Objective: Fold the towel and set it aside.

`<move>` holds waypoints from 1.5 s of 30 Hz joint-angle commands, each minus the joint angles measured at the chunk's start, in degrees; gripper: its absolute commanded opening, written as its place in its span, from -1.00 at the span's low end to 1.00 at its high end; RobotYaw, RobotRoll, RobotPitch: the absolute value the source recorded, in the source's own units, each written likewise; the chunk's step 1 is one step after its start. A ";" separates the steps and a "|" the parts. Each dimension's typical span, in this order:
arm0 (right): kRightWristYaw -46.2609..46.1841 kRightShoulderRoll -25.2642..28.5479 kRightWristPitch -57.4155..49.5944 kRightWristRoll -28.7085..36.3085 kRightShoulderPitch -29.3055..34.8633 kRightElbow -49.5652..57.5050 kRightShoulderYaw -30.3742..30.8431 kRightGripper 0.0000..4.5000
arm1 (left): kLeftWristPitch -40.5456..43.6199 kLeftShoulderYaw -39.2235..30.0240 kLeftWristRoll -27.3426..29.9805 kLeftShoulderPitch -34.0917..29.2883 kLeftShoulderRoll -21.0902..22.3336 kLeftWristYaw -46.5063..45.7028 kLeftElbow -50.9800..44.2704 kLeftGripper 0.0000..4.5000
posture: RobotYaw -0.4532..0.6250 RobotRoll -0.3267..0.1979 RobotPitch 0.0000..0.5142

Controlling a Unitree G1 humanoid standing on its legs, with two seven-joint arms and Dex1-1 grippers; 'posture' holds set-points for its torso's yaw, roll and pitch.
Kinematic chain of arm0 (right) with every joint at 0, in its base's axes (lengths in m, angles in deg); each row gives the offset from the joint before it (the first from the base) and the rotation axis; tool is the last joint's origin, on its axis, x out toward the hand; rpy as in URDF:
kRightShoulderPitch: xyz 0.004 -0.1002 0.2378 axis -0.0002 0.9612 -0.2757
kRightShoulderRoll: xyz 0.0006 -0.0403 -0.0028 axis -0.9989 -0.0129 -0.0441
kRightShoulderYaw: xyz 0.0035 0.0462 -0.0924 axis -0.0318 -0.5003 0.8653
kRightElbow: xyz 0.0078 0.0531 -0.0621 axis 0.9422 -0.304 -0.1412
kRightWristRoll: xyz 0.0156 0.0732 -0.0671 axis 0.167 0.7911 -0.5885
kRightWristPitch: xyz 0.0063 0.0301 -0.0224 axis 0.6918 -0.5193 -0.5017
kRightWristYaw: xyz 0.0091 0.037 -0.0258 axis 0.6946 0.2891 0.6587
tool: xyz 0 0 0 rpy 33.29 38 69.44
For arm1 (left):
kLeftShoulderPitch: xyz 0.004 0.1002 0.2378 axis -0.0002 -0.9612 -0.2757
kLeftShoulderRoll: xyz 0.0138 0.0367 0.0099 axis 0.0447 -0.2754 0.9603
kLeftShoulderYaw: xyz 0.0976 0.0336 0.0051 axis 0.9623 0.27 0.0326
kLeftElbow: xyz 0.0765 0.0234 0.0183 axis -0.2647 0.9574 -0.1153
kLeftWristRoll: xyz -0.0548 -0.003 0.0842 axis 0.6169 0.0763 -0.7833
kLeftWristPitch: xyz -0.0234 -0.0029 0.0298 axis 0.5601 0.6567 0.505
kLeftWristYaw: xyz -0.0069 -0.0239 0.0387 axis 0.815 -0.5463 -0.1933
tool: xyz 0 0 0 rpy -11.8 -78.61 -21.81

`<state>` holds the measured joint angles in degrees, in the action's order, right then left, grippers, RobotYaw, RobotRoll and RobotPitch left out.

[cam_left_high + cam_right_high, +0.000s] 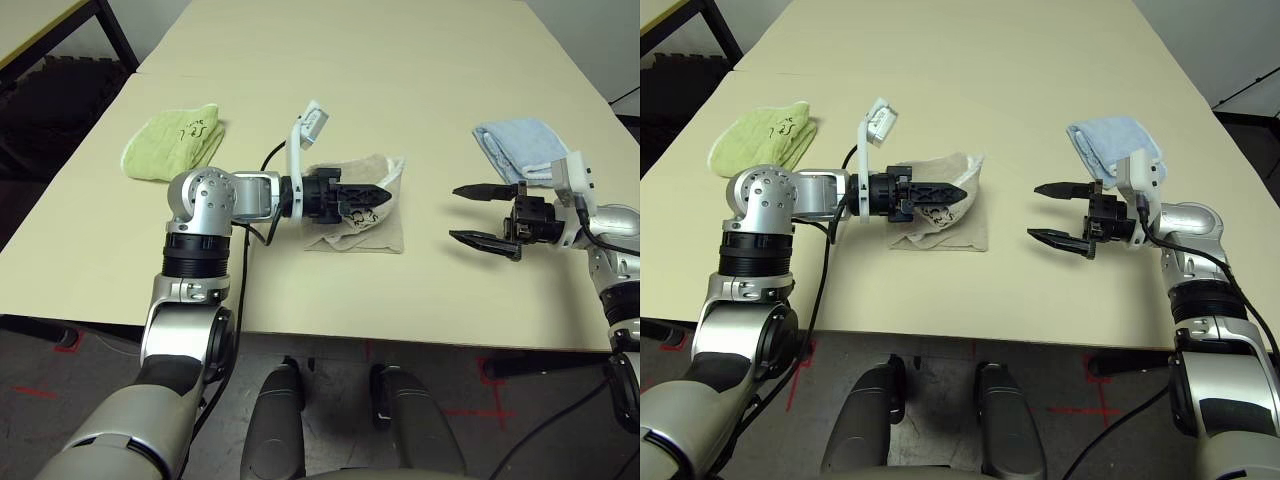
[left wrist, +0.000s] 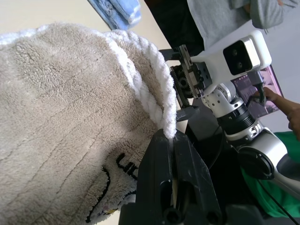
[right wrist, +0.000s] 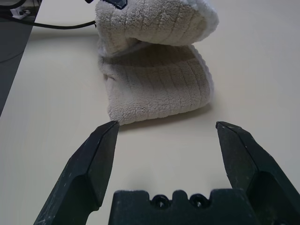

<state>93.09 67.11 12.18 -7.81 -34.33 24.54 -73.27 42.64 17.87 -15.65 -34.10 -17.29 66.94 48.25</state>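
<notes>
1. Your left gripper [image 1: 372,194] has its two black fingers pressed together on the white corded edge of the beige towel [image 1: 385,228], lifting one layer over the rest of the cloth

2. The towel lies on the table [image 1: 420,60] directly under and just past that gripper's tips, already doubled, with the dark embroidered mark showing beside the fingers

3. Your right gripper [image 1: 1056,213] hangs with its jaws spread wide and nothing between them; the towel sits ahead of its fingertips, apart from them

4. Expect the terry cloth to be light, soft and limp: it probably sags and drapes wherever you do not support it

5. The corded edging looks like the firmest place to pinch; a grip on the plush pile alone may slip

6. The lime-green towel [image 1: 172,143] behind your left arm and the light blue towel [image 1: 520,147] just behind your right gripper are not yours to handle
</notes>
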 commanded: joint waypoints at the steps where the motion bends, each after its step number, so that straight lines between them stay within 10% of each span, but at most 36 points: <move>1: 0.29 -0.09 0.58 -0.56 -0.02 -0.40 -0.05 1.00 | 1.15 1.77 0.07 0.02 -0.66 1.46 -1.05 -0.99 | -0.06 0.25 -0.35; 10: 0.22 -0.05 1.00 -0.70 0.35 -0.11 -0.01 1.00 | -3.83 7.29 -5.19 -1.76 -0.08 2.50 1.33 -0.99 | -0.08 0.25 -0.37; 22: 0.49 -0.17 1.81 -1.38 -0.60 -1.45 0.31 1.00 | -7.71 5.54 -7.50 -0.28 -1.88 2.85 0.33 0.98 | -0.07 0.25 -0.40; 28: 1.20 -1.29 0.56 -0.58 -3.17 -2.68 0.06 1.00 | -9.30 3.93 -7.22 1.29 3.81 6.83 -2.80 0.98 | -0.06 0.25 -0.41; 34: 1.34 -3.40 -6.10 2.40 -4.74 0.66 -0.68 1.00 | -35.87 8.06 -16.21 -7.01 19.01 26.15 -5.97 0.98 | -0.04 0.25 -0.42; 40: 1.39 -6.20 -6.32 2.92 -5.90 1.31 -0.73 1.00 | -52.54 7.20 -19.35 -10.85 21.14 38.00 -1.05 0.98 | -0.01 0.25 -0.41; 45: 3.32 -6.67 -3.71 1.48 -7.06 -0.82 0.07 0.42 | -60.25 7.94 -21.22 -10.17 20.69 45.40 3.88 1.00 | -0.04 0.25 -0.39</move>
<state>95.42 60.33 7.30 -5.61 -41.55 24.91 -73.68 -15.05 24.61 -35.53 -44.26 3.50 109.98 50.76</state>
